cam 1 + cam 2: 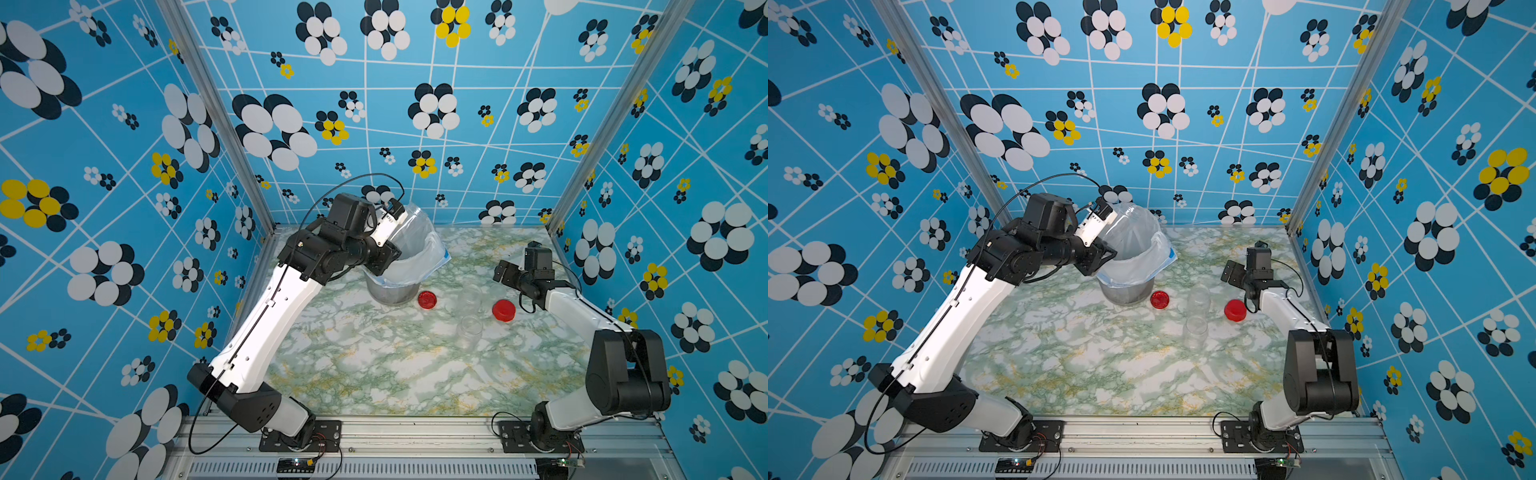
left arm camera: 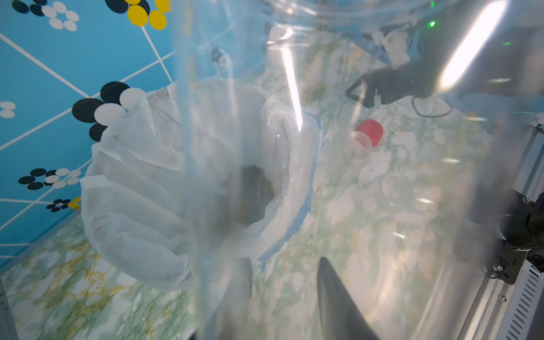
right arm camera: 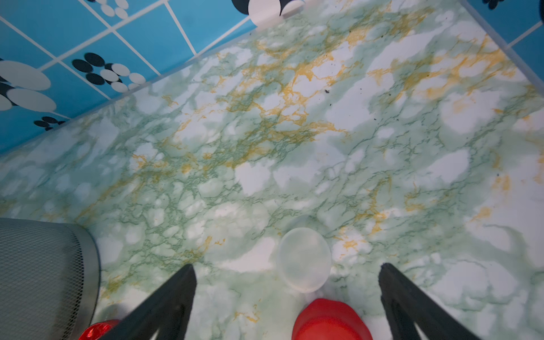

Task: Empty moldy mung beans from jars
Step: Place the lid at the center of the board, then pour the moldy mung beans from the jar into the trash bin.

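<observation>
Now left fingers (image 2: 338,300) clamp a clear, empty jar (image 1: 1131,228) over the bucket (image 1: 1125,293); right fingers (image 3: 170,300) gape wide.

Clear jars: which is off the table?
The clear jar held by the left gripper above the bag-lined bucket; the other two stand on the marble table.

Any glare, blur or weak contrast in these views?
Left wrist: shot through the held jar, glare streaks and haze soften the bucket. Right wrist: sharp; the clear lid is faint. Both top views: the nearer clear jar barely shows against marble.
</observation>
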Robot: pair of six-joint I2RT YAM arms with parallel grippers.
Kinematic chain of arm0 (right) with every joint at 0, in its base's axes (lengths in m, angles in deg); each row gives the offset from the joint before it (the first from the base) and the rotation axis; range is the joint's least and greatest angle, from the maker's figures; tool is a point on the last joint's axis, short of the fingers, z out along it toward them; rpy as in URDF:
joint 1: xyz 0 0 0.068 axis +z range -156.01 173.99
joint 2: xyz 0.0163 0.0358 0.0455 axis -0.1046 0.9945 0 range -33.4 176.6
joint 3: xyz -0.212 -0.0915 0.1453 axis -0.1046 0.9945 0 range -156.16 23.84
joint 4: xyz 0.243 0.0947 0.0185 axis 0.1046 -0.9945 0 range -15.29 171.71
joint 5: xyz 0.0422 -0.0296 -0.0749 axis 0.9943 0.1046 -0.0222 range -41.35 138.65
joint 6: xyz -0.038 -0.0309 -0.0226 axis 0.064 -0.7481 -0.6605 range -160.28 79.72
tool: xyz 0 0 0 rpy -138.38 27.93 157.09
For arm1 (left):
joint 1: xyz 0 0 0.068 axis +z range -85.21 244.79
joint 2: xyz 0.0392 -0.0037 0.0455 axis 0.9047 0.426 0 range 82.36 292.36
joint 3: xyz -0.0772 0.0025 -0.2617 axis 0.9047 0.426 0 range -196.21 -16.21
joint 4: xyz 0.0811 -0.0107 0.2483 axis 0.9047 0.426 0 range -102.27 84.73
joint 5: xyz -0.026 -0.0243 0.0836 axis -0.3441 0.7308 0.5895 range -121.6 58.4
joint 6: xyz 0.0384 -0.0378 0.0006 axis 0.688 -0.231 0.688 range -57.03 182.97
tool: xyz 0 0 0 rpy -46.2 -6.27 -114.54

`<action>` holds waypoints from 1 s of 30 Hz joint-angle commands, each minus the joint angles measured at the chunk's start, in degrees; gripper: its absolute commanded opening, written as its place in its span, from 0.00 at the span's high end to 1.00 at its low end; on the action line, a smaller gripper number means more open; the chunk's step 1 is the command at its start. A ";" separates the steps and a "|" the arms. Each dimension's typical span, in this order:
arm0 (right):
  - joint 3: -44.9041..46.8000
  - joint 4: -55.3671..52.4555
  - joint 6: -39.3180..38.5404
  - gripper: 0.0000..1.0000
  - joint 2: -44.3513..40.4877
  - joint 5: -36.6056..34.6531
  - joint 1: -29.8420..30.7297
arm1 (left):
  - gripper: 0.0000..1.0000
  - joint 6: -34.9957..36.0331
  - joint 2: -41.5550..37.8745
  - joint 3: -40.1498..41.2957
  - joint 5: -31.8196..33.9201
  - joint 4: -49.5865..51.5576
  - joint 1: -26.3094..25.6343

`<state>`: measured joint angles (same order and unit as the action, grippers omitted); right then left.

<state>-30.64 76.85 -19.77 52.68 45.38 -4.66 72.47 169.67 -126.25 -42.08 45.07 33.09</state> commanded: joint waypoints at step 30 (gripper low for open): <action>4.30 0.02 2.09 0.01 -15.92 8.45 0.68 | 0.62 21.71 25.82 -15.56 65.25 15.62 -6.56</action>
<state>-27.25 77.26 -18.35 37.06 52.44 -4.53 87.09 193.14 -145.07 11.84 64.19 27.86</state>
